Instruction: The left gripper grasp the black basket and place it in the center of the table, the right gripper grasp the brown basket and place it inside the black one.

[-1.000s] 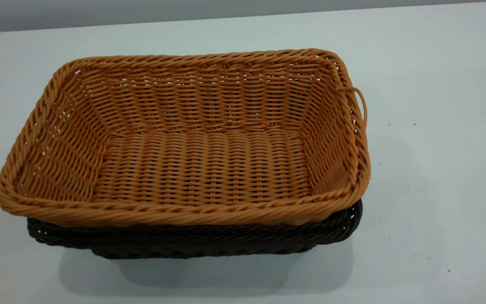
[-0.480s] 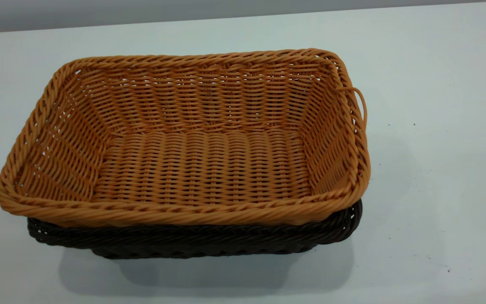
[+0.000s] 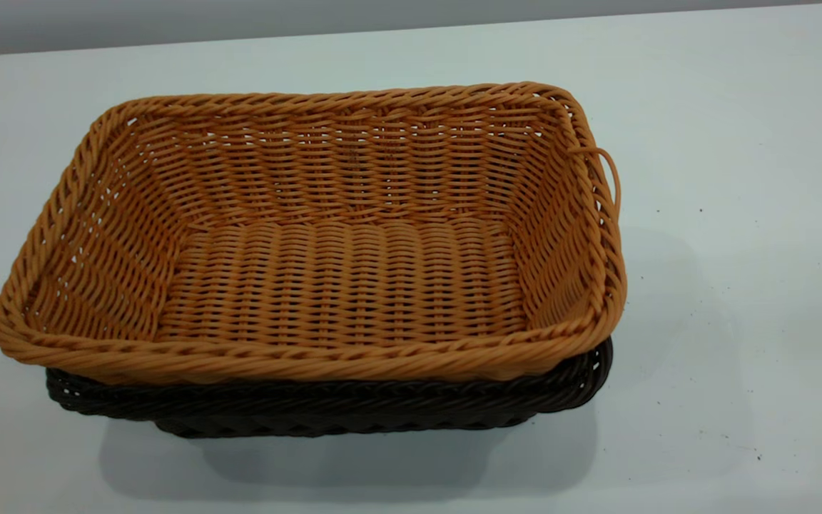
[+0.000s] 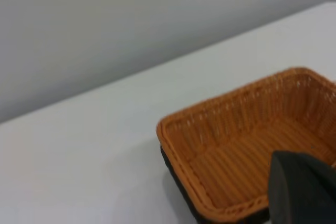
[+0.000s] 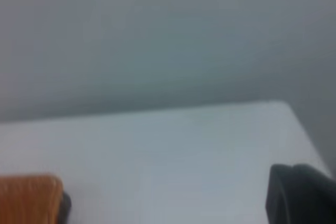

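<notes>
A plain grey wall is backing the white worktop (image 3: 739, 107). The brown basket (image 3: 325, 243) is sitting nested in the black basket (image 3: 325, 410), filling centre-left of the exterior frame, slightly skewed. Only a dark edge of the left hand (image 4: 302, 190) and right hand (image 5: 302, 195) is showing, lower right of each wrist frame; finger state cannot be told. Risk: the uneven seating is leaving the upper basket liable to rock if nudged.

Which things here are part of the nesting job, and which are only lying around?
Part of the job:
- brown basket, sitting inside the black one
- black basket, underneath
- table

Lying around:
- nothing else; only small dark specks on the tabletop
</notes>
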Controlling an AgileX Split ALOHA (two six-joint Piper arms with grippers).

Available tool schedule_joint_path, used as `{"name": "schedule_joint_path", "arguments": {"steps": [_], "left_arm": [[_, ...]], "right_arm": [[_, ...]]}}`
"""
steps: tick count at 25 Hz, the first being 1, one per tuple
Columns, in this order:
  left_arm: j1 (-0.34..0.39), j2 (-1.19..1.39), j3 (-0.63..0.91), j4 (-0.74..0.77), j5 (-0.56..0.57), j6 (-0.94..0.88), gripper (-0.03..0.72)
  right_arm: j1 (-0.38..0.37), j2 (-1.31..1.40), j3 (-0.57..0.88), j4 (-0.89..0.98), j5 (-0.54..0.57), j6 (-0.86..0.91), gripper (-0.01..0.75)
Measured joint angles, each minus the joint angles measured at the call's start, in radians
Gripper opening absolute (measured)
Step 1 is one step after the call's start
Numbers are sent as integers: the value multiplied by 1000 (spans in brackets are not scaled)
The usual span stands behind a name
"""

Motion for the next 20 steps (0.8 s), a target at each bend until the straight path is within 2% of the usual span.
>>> {"name": "schedule_joint_path", "arguments": {"steps": [4, 8, 20], "left_arm": [[-21, 0, 58, 11, -21, 0, -1], [-33, 0, 126, 85, -23, -39, -1], [-41, 0, 237, 160, -60, -126, -1]], "right_arm": [[0, 2, 122, 4, -13, 34, 5], [1, 2, 195, 4, -32, 41, 5], [1, 2, 226, 4, -10, 46, 5]]}}
